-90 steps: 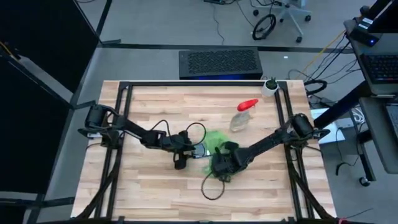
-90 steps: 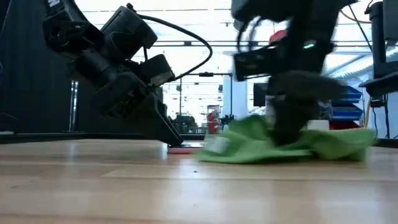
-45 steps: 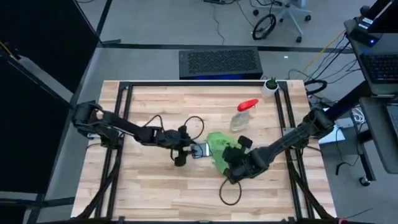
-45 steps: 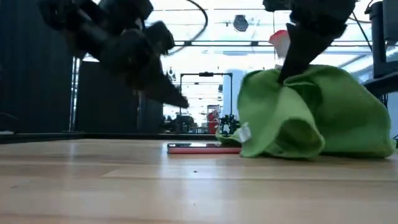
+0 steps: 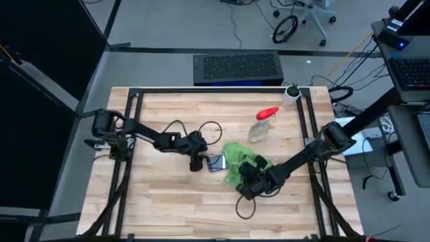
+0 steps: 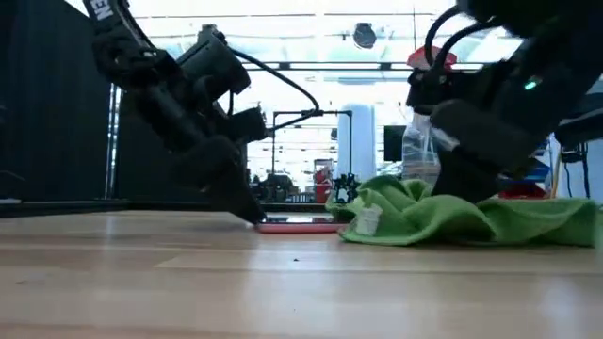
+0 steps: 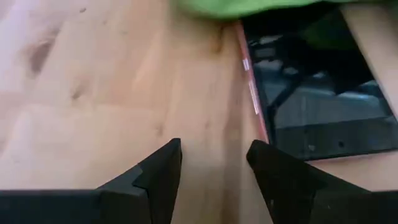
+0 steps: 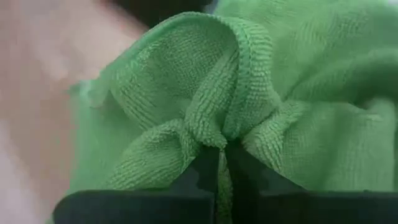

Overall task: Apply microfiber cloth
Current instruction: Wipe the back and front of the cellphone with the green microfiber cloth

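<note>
On the pale wooden table [image 5: 168,195], the right hand [image 5: 245,176] pinches the bright green microfiber cloth [image 5: 236,156] beside a small black phone [image 5: 216,163]; the left hand [image 5: 196,164], fingers parted and empty, rests beside the phone.

Nubby green microfiber cloth [image 8: 249,106], glossy black phone [image 7: 317,93], matt pale wooden table [image 7: 93,106].

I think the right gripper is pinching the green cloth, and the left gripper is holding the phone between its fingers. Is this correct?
Not fully. The right gripper does pinch the microfiber cloth. But the left gripper is open and holds nothing: the left wrist view shows bare wood between its fingers, with the phone lying flat on the table just beside them.
</note>
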{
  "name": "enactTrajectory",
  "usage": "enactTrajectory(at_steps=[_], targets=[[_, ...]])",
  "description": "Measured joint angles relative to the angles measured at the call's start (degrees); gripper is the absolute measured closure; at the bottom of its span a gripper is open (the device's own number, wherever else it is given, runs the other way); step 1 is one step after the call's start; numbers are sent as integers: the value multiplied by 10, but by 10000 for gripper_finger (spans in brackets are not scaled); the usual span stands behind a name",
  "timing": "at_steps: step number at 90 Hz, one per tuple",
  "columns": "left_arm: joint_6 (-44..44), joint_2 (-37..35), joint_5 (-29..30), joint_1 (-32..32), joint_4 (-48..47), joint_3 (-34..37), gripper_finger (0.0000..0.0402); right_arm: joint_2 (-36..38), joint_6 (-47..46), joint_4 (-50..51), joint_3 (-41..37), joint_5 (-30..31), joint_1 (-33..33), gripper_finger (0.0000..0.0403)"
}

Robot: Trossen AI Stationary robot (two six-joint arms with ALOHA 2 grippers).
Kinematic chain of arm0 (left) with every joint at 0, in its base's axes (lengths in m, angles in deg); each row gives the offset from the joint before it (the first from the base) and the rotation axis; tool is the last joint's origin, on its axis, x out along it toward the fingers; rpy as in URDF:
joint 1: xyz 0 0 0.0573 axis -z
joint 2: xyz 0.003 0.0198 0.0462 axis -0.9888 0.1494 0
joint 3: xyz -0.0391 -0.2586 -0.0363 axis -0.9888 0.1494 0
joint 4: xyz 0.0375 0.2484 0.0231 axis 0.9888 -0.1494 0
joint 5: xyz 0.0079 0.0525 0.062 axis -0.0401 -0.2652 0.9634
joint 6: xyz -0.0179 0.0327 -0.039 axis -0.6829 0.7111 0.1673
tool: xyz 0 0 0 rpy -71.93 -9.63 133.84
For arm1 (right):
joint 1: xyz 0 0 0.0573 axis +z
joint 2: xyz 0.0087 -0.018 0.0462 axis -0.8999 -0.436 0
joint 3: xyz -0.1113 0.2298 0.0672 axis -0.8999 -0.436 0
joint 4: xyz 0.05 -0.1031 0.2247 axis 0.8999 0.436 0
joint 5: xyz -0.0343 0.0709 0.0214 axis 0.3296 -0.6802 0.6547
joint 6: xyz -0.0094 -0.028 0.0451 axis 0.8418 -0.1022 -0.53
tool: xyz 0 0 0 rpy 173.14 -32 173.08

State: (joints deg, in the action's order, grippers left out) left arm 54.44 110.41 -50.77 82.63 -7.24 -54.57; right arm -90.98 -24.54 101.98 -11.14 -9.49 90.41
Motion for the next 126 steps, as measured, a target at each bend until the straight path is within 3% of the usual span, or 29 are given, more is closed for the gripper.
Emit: enactTrajectory(at_steps=[28,49,62,77,83,98,126], targets=[[-41,6,-60,87,70,-8,217,-2,155,-58,-3,12,-53,403],[-11,8,-50,93,72,-55,217,-2,243,-118,-3,11,-60,403],[35,-21,-24,91,-100,-100,217,15,254,-84,1,4,-54,403],[114,-69,122,73,-237,-120,217,36,196,-8,2,-4,-36,403],[116,-65,122,52,-231,-107,217,33,175,-6,2,0,-36,403],[77,-26,54,32,-165,-76,217,-3,162,-57,2,4,-50,403],[-10,50,29,86,-11,-78,218,-28,201,-102,4,31,-67,403]])
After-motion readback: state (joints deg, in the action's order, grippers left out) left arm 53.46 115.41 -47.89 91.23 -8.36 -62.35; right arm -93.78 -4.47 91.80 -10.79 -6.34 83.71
